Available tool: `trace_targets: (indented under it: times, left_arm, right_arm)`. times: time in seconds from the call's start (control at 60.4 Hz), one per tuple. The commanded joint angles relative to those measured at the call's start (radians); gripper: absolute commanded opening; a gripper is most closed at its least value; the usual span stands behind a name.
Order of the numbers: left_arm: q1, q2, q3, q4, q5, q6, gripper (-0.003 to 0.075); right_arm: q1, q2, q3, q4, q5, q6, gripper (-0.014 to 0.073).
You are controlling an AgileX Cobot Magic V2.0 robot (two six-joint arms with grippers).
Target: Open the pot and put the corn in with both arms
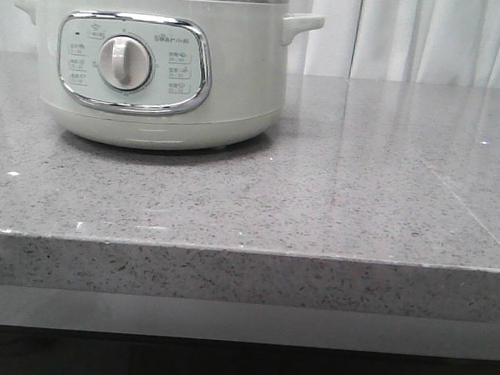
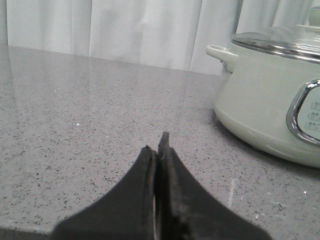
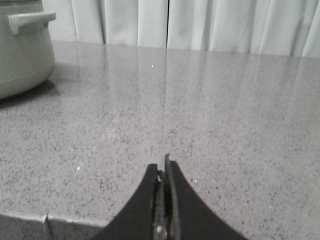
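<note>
The pale cream-green pot stands at the back left of the grey speckled counter, its dial facing me and its glass lid on the steel rim. It also shows in the left wrist view and, at the edge, in the right wrist view. My left gripper is shut and empty, low over the counter near its front edge, well to the side of the pot. My right gripper is shut and empty, near the front edge on the pot's other side. Neither arm shows in the front view. The corn is out of view.
The grey stone counter has a thick front edge. White curtains hang behind it. Bare counter stretches to the right of the pot.
</note>
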Motion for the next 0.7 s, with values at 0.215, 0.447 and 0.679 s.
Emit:
trace_targets:
  times: [0.215, 0.447, 0.679]
  left_arm:
    - [-0.006, -0.014, 0.011, -0.01, -0.088, -0.002, -0.002]
    - [-0.006, -0.014, 0.011, -0.01, -0.088, -0.002, -0.002]
    - [-0.006, -0.014, 0.011, -0.01, -0.088, -0.002, -0.002]
  right_arm:
    - [-0.006, -0.022, -0.011, -0.167, -0.138, 0.198, -0.0067]
    - [-0.007, -0.022, -0.011, -0.162, -0.145, 0.206, -0.0067]
    - [-0.069, -0.022, -0.011, -0.154, -0.145, 0.206, -0.0067]
